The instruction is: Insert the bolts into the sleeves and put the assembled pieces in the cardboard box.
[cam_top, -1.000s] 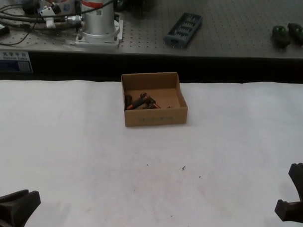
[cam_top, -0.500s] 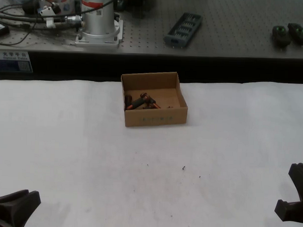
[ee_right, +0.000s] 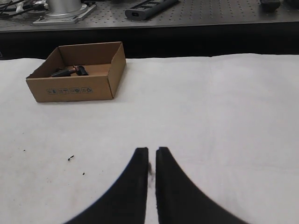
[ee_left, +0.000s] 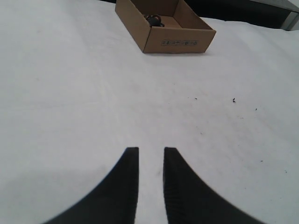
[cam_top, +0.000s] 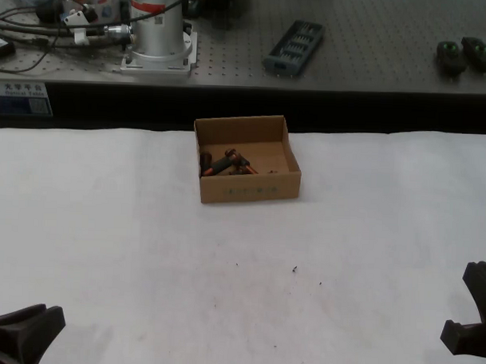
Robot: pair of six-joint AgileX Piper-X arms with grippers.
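Toward twelve o'clock on the white cloth (cam_top: pixel 361 226), the cardboard box (cam_top: pixel 251 187) stood open. A small heap of dark and orange assembled pieces (cam_top: pixel 226 164) lay against its nine-o'clock wall. They overlapped too much to count, and bolts could not be told from sleeves. At seven o'clock the left gripper (ee_left: pixel 151 149) was cut off by the high view's edge; its own wrist view showed the two fingers a narrow gap apart, with bare cloth between them. At four o'clock the right gripper (ee_right: pixel 152 149), likewise cropped, had its fingers drawn together to a thin slit over the cloth. Near the cloth's centre lay a few dark specks (cam_top: pixel 294 269), too small to identify. Beyond the box, a perforated bench (cam_top: pixel 376 35) carried a metal post (cam_top: pixel 158 27) at eleven o'clock and a black rack (cam_top: pixel 294 45) at one.
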